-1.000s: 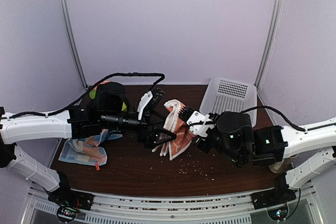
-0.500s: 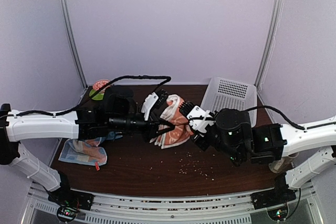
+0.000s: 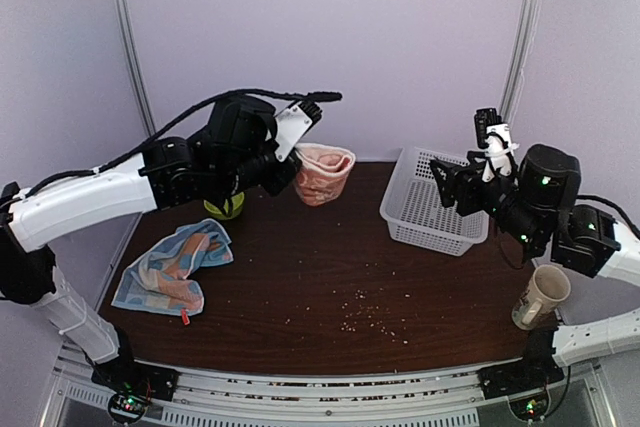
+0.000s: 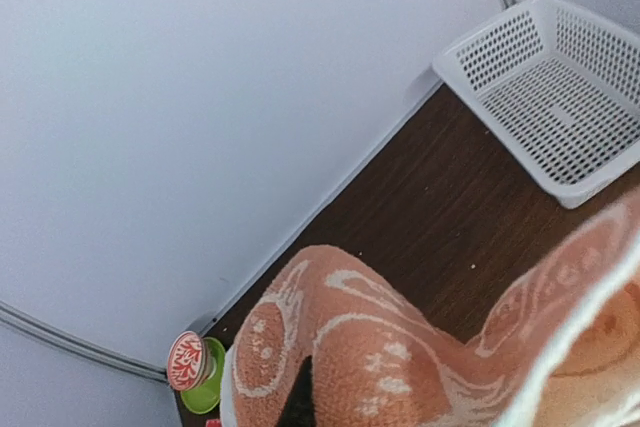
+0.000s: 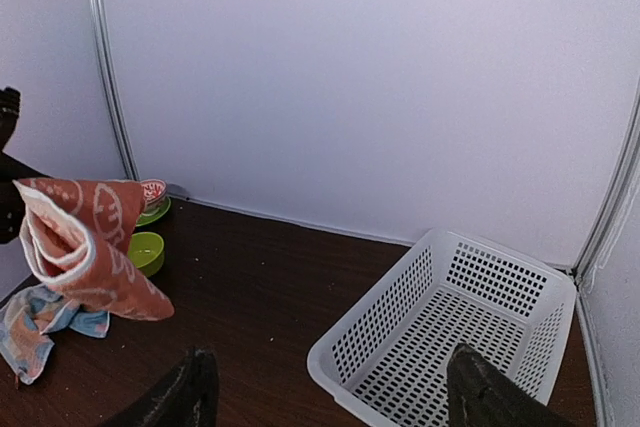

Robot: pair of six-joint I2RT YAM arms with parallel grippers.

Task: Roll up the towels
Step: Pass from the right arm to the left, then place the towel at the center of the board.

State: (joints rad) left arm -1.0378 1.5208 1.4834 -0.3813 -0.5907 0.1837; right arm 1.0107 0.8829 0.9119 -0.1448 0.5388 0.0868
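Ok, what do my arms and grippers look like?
The left arm and right arm have white links, black joint housings and black cables alongside. The left gripper and right gripper have white bodies and black fingers. Green lights dot the right arm.

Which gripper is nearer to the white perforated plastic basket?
Right. The right gripper hovers open high above the white perforated plastic basket; the left gripper holds the orange printed towel off to its left.
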